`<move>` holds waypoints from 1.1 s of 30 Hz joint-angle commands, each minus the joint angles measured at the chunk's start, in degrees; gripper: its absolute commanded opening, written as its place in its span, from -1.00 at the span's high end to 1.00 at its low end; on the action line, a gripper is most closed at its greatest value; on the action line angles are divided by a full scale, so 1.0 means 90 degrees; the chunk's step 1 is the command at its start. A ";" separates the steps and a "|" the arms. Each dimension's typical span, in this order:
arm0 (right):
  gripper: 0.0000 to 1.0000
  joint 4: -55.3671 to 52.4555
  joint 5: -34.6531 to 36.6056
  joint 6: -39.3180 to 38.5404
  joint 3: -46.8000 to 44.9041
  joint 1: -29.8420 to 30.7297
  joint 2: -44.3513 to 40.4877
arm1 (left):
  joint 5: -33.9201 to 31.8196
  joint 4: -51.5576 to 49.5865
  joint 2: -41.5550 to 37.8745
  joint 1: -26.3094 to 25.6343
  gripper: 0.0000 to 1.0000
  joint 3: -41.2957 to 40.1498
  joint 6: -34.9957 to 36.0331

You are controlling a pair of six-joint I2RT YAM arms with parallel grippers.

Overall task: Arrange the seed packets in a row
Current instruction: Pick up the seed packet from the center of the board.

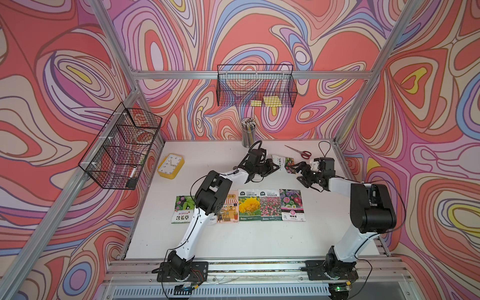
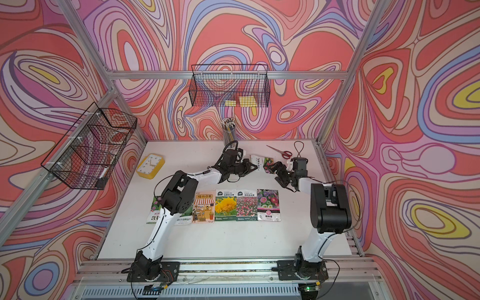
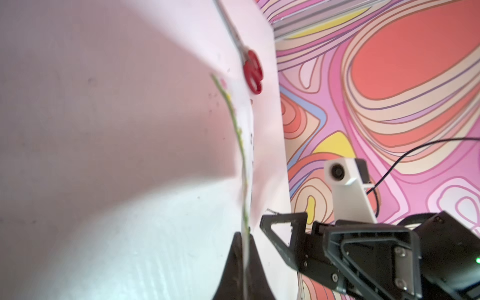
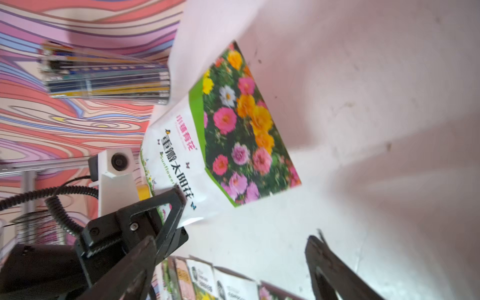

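Note:
Several seed packets (image 1: 249,205) lie side by side in a row at mid-table; my left arm covers part of the row. Another seed packet (image 1: 288,163), with mixed flowers and a white label band, is held off the table behind the row. My left gripper (image 1: 275,166) is shut on its white end. In the left wrist view this packet (image 3: 244,166) shows edge-on, pinched in the left gripper (image 3: 245,241). My right gripper (image 1: 294,170) stands open just right of the packet without touching it. The right wrist view shows the packet (image 4: 233,124) beyond the wide-open right gripper (image 4: 228,254).
Red-handled scissors (image 1: 302,152) lie at the back right and a pencil cup (image 1: 248,132) stands at the back centre. A yellow clock (image 1: 171,166) sits at the left. Wire baskets hang on the back wall (image 1: 255,85) and on the left wall (image 1: 122,145).

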 commanded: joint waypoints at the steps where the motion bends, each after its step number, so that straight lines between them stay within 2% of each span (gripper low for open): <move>1: -0.78 0.1522 -0.0171 0.1161 -0.0647 0.0102 -0.0492 | -0.1100 0.1628 -0.0612 -0.0319 1.00 -0.0638 -0.0213; 6: -0.66 0.2910 -0.0055 0.2043 -0.1269 0.0486 -0.0887 | -0.2196 0.2849 -0.1007 -0.0758 1.00 -0.1627 -0.0559; 11: -0.42 0.3469 0.0227 0.2276 -0.1536 0.0669 -0.1186 | -0.2587 0.3248 -0.1218 -0.1068 1.00 -0.1977 -0.0667; 13: -0.18 0.3701 0.0293 0.2369 -0.1680 0.0687 -0.1331 | -0.2649 0.3200 -0.1318 -0.1132 1.00 -0.2067 -0.0646; 15: 0.22 0.3623 0.0343 0.2322 -0.1773 0.0687 -0.1501 | -0.2719 0.3220 -0.1409 -0.1177 1.00 -0.2170 -0.0641; 18: 0.98 0.3123 0.0405 0.2104 -0.1833 0.0687 -0.1773 | -0.2703 0.3249 -0.1503 -0.1189 1.00 -0.2294 -0.0683; 21: 1.00 0.2630 0.0537 0.1798 -0.1874 0.0687 -0.1992 | -0.2527 0.3221 -0.1569 -0.1188 1.00 -0.2326 -0.0763; 22: 1.00 0.2476 0.0560 0.1653 -0.1866 0.0687 -0.2066 | -0.2397 0.3187 -0.1617 -0.1177 0.70 -0.2338 -0.0767; 23: 1.00 0.2258 0.0552 0.1443 -0.1828 0.0687 -0.2143 | -0.2251 0.3109 -0.1698 -0.1168 0.26 -0.2381 -0.0750; 25: 1.00 0.1564 0.0537 0.0847 -0.1663 0.0677 -0.2361 | -0.1822 0.2810 -0.1896 -0.1081 -0.91 -0.2468 -0.0609; 26: 1.00 0.1122 0.0470 0.0481 -0.1550 0.0674 -0.2488 | -0.1599 0.2709 -0.2029 -0.0991 -0.98 -0.2588 -0.0487; 31: 1.00 -0.0313 -0.0087 -0.0719 -0.1410 0.0672 -0.3084 | -0.0368 0.2018 -0.2639 -0.0124 -0.98 -0.3162 0.0176; 33: 1.00 -0.0505 -0.0593 -0.0912 -0.1509 0.0677 -0.3200 | 0.0618 0.1778 -0.2587 0.0285 -0.99 -0.3010 0.0375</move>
